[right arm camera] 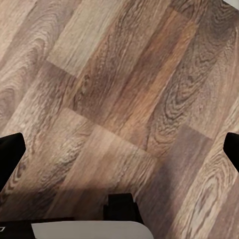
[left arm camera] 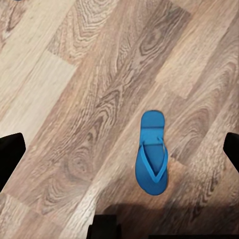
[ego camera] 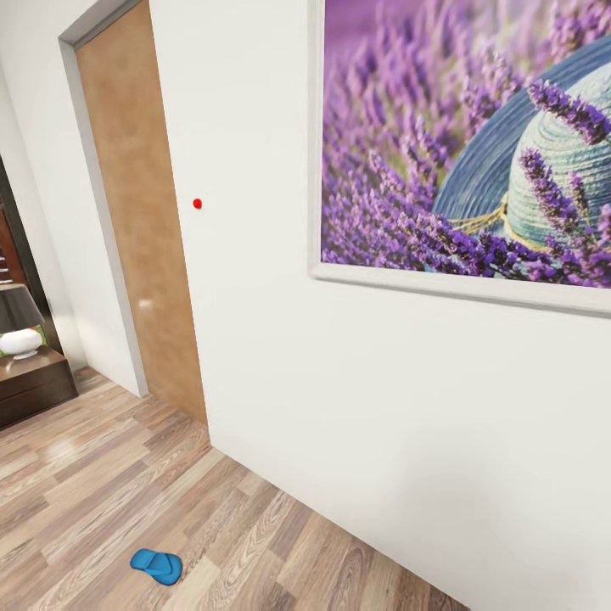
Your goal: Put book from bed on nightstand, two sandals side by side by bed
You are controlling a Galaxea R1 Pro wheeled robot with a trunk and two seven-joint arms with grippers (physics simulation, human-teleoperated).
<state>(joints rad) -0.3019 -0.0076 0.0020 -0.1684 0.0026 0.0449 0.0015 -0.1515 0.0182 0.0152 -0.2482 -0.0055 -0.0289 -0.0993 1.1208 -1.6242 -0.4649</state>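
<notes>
One bright blue sandal (ego camera: 157, 566) lies flat on the wood-plank floor near the white wall, low in the head view. The left wrist view looks straight down on this sandal (left arm camera: 152, 154), strap side up. My left gripper (left arm camera: 122, 149) hangs open above the floor, its dark fingertips (left arm camera: 11, 152) wide apart, and the sandal lies between them, nearer one side. My right gripper (right arm camera: 122, 152) is open too, over bare planks. A dark-brown nightstand (ego camera: 30, 382) stands at the far left. The book and the bed are out of view.
A white wall (ego camera: 356, 407) with a large lavender picture (ego camera: 475, 144) stands close ahead and to the right. A wooden door (ego camera: 140, 221) is set beside it. A lamp (ego camera: 19, 327) stands on the nightstand. Open floor stretches to the left.
</notes>
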